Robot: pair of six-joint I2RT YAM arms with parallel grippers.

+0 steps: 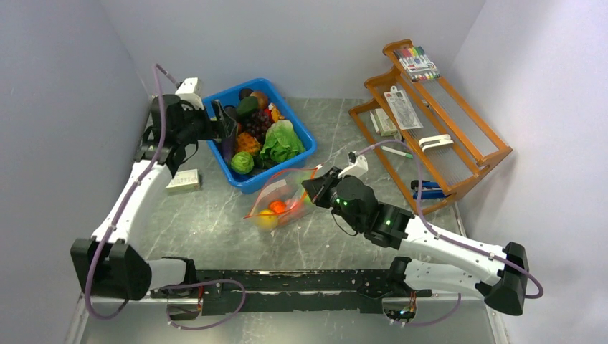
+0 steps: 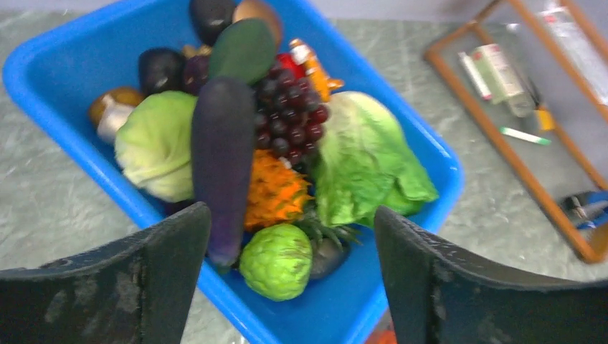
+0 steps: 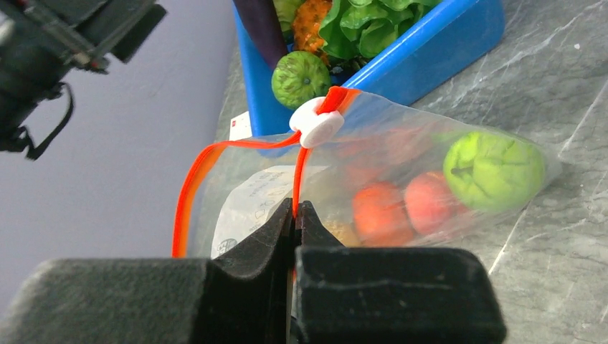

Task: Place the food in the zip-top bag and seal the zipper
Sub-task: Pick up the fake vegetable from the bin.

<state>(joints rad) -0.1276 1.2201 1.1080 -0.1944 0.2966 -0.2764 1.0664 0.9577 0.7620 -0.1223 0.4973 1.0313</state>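
Note:
My left gripper hangs open over the blue bin, with nothing between its fingers. A purple eggplant stands tilted in the bin just beyond the left finger, among a green cabbage-like ball, lettuce and grapes. The clear zip-top bag is held up in front of the bin, its mouth partly open. It holds orange-red pieces, a green ball and a yellow piece. My right gripper is shut on the red-orange zipper, below its white slider.
A wooden rack with markers and packets stands at the back right, with a blue tool at its foot. A small white box lies left of the bin. Grey walls close in on both sides.

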